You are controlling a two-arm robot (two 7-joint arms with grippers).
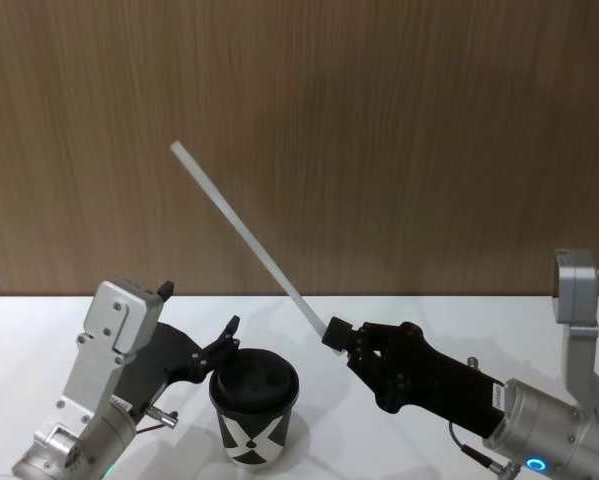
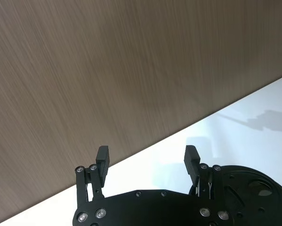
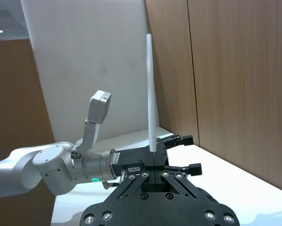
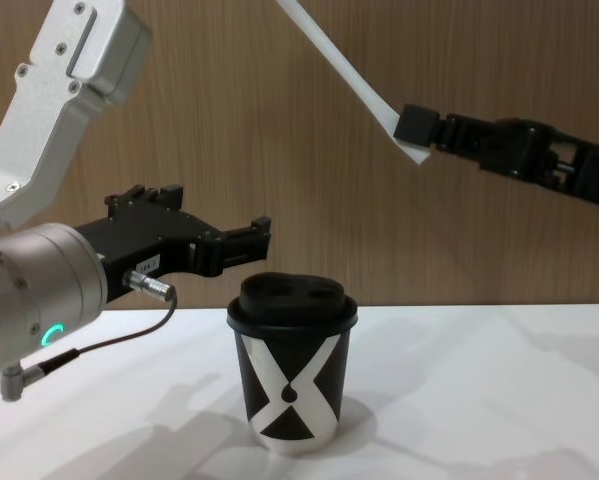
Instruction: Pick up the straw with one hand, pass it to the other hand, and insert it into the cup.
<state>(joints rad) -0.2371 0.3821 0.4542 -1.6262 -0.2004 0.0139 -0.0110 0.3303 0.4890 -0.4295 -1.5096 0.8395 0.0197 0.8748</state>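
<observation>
White straw [image 1: 249,235] hangs aslant above and right of the cup [image 1: 251,415] in the head view, its low end pinched by my right gripper [image 1: 337,335]. Left wrist view: my left gripper [image 2: 147,157] spread, empty, beside the lid [image 2: 253,188]. Chest view: pickup done, pass and insertion seemingly left.

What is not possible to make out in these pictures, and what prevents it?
- Straw: its upper end is cut off by the chest view's top edge.
- Its lower end is hidden inside the shut right gripper in the right wrist view.
- Cup: in the left wrist view, the open left gripper and the picture's edges hide most of it.
- Lid: its hole is too dark to find in the head view; the chest view sees it side-on.
</observation>
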